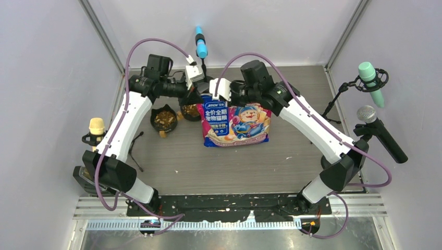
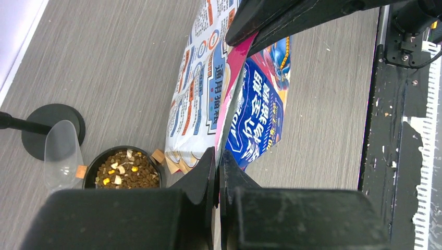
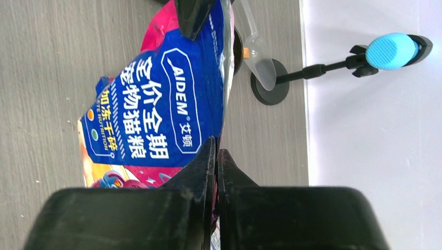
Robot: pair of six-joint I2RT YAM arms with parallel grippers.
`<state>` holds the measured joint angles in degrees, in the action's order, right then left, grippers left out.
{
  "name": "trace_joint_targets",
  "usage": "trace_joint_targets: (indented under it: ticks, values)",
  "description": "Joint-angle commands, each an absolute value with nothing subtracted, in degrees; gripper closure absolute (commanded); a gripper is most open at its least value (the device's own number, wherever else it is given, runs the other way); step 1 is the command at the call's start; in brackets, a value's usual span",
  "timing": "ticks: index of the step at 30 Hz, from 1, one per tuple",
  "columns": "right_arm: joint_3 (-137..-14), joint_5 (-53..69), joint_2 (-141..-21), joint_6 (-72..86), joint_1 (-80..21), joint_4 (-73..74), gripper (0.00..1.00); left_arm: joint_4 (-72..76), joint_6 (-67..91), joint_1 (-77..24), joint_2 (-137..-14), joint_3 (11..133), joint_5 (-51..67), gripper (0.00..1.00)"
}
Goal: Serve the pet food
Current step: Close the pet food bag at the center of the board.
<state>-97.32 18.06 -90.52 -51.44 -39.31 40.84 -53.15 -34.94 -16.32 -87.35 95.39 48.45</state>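
Note:
The pink, white and blue printed bag (image 1: 237, 122) stands near the table's middle back. My left gripper (image 1: 204, 95) and right gripper (image 1: 228, 96) are both shut on its top edge, side by side. In the left wrist view the jaws (image 2: 218, 156) pinch the bag's edge (image 2: 208, 88); in the right wrist view the jaws (image 3: 216, 148) pinch the bag (image 3: 156, 114) too. Brown and tan pet food (image 2: 125, 169) fills a black bowl (image 2: 94, 165) left of the bag. In the top view pet food (image 1: 164, 120) lies in that bowl, and a second bowl (image 1: 191, 110) sits partly under my left gripper.
A clear plastic scoop (image 2: 61, 153) lies beside the bowl, also in the right wrist view (image 3: 260, 62). A blue microphone (image 1: 200, 44) on a stand is at the back; a yellow one (image 1: 96, 126) at the left; green (image 1: 371, 78) and grey (image 1: 367, 114) ones at the right.

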Motion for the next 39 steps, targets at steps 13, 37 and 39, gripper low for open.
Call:
trace_joint_targets:
  ticks: [13,37,39]
  values:
    - [-89.26,-9.18,-80.29,-57.17,-35.71,52.87,0.95,-56.48,-35.85,-12.56,-84.44,94.99,43.38,1.00]
    - [-76.42,-15.13,-67.88,-62.51,-25.75,50.18,0.95,-55.26,-35.55,-12.41,-83.22,93.33,42.57,1.00]
    - [-75.87,-15.74,-67.55,-63.09,-25.24,50.11,0.95,-55.32,-35.60,-12.42,-83.18,93.36,42.62,1.00]
